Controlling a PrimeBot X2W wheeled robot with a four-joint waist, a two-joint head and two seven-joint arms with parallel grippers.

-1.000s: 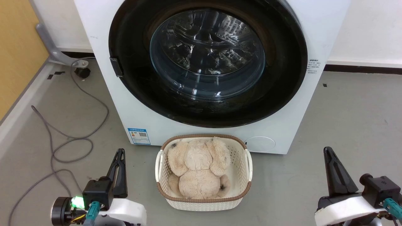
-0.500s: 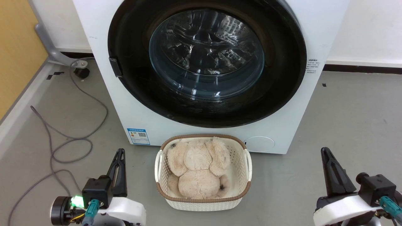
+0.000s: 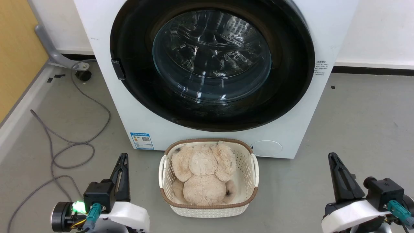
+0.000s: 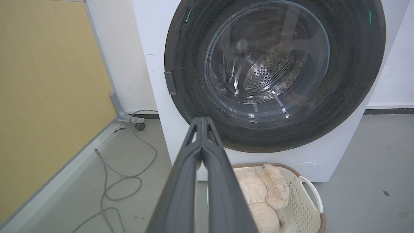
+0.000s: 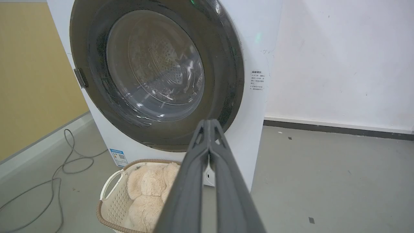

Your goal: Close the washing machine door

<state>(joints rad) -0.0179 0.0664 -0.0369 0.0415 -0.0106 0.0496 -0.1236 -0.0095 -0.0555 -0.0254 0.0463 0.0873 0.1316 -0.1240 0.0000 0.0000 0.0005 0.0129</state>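
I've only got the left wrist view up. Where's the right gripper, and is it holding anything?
Observer: The right gripper is low on the robot's right over the floor, shut, holding nothing.
Operator: Is it touching the washing machine door?
Observer: No. In the head view it stands well short of it, right of the basket.
Operator: What is my left gripper hiding on the washing machine?
Observer: A small blue sticker low on its front, left of the basket.
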